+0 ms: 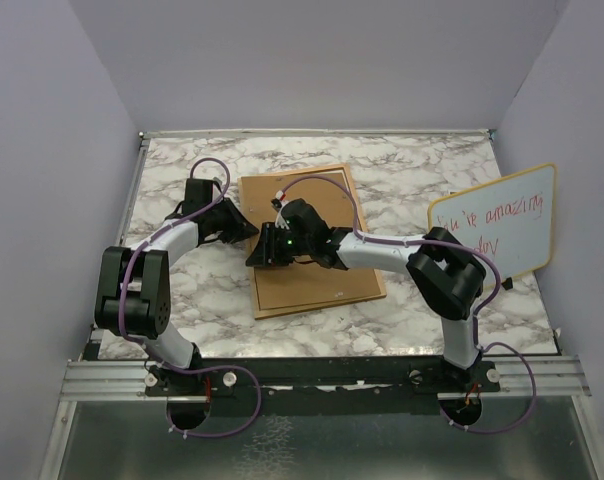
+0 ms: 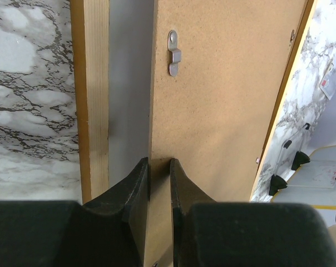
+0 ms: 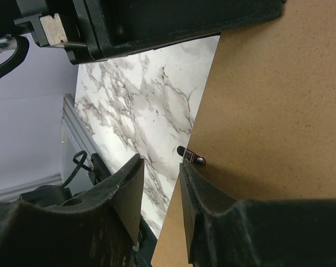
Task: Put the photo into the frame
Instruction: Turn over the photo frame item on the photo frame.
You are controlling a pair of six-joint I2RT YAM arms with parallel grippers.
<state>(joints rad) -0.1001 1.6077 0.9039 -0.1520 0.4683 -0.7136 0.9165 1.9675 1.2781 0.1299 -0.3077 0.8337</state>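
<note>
The frame (image 1: 322, 270) lies back up in the middle of the marble table. My left gripper (image 1: 247, 230) is at its left edge. In the left wrist view it (image 2: 159, 164) is shut on the edge of the brown back board (image 2: 229, 111), which stands lifted off the wooden rim (image 2: 93, 94) with a grey gap between them. My right gripper (image 1: 265, 252) is at the same edge, a little nearer to me. In the right wrist view it (image 3: 161, 167) is open, with one finger beside a small metal turn clip (image 3: 193, 158) on the board. The photo is not in view.
A yellow-rimmed whiteboard (image 1: 497, 225) with red handwriting stands at the right of the table on black feet. It also shows in the left wrist view (image 2: 324, 167). A metal hanger (image 2: 174, 53) sits on the back board. Grey walls enclose the table.
</note>
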